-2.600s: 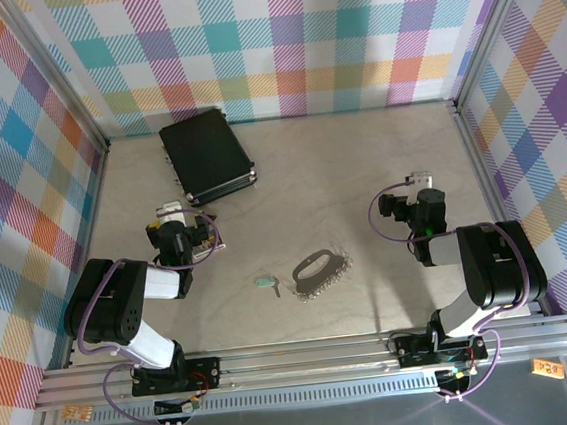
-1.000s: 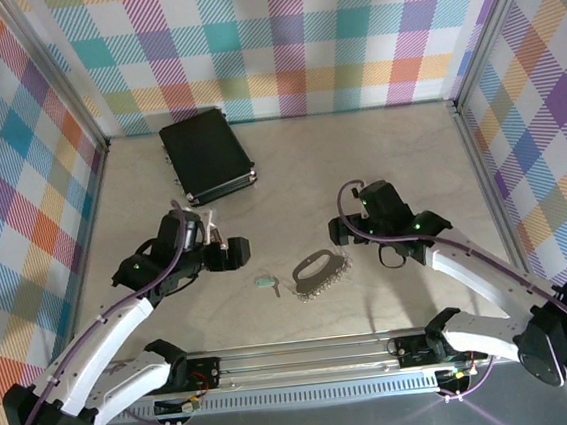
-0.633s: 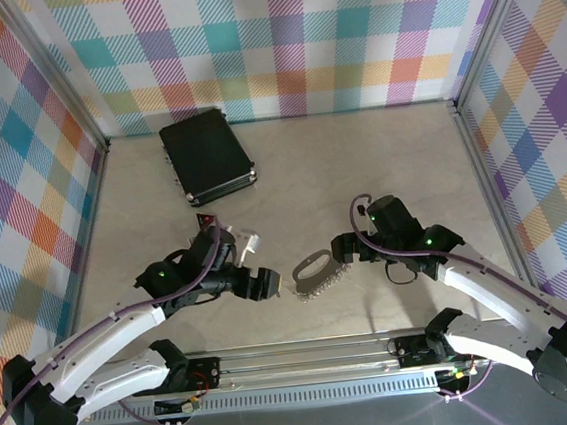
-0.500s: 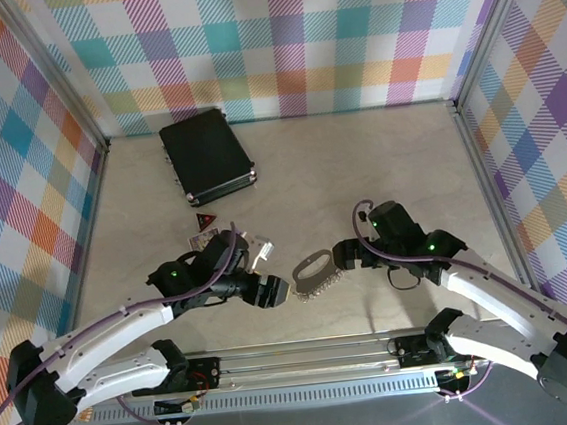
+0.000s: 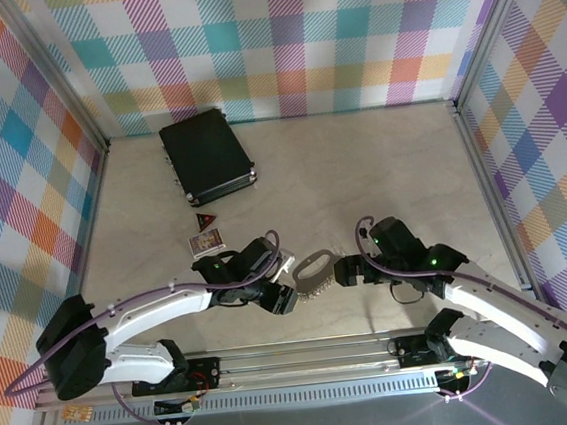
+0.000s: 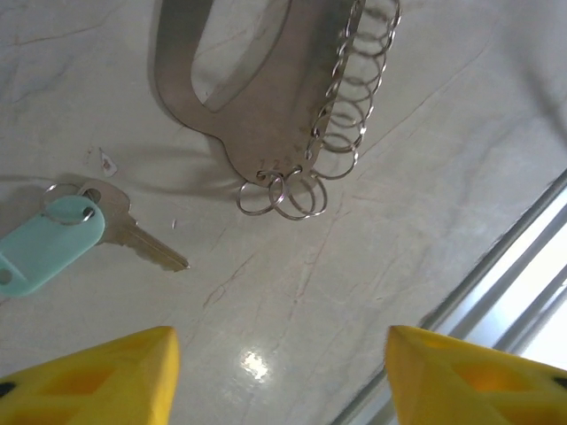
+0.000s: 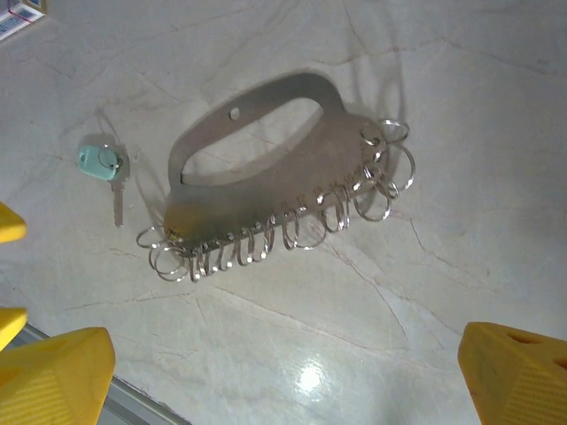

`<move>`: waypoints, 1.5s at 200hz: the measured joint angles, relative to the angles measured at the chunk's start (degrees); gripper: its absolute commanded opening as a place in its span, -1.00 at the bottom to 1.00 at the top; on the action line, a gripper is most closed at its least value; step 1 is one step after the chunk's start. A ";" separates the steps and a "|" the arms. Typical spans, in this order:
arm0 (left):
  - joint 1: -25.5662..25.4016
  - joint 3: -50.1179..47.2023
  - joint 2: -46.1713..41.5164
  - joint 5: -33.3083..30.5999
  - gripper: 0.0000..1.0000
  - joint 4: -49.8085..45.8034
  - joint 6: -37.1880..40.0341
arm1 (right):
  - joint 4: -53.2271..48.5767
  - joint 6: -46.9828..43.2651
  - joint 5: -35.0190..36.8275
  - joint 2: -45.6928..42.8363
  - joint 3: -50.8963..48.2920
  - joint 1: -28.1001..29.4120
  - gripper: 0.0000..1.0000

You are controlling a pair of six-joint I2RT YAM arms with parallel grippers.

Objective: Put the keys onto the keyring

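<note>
On the table (image 5: pixel 380 173), near its front edge, the keyring (image 5: pixel 317 280) lies flat between both grippers — left gripper (image 5: pixel 286 298) just beside its left end, right gripper (image 5: pixel 342 271) just beside its right end. Left wrist view: the left gripper's yellow fingertips (image 6: pixel 115 376) stand well apart over bare tabletop, with nothing between them and nothing gripped. The key (image 6: pixel 53 243) lies flat ahead of them, teal head with a small split ring, silver blade toward the keyring's side. It is near the keyring (image 6: pixel 266 97) but apart, not threaded on. Right wrist view: right gripper (image 7: pixel 283 381) has its jaws spread wide and empty, hovering over the keyring (image 7: pixel 301 177). The row of small rings runs along the edge facing the camera, and the key (image 7: pixel 99 162) lies off its left end — clear of the end rings. Far left, a black case (image 5: pixel 206 158) lies flat. A small card (image 5: pixel 206 243) and a dark tag with a red triangle (image 5: pixel 206 220) sit between it and the left arm.
</note>
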 measured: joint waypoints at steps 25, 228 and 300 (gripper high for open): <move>-1.29 1.11 3.56 -0.98 0.02 0.39 0.98 | 0.92 1.33 -0.76 -2.32 -3.02 0.00 0.98; -5.35 11.26 20.35 -11.26 -0.35 -0.02 11.32 | 3.45 3.87 -0.85 -9.81 -9.14 0.00 0.98; -5.99 11.30 22.18 -13.68 -0.49 -0.17 12.13 | 3.43 3.87 0.22 -10.49 -9.14 0.00 0.98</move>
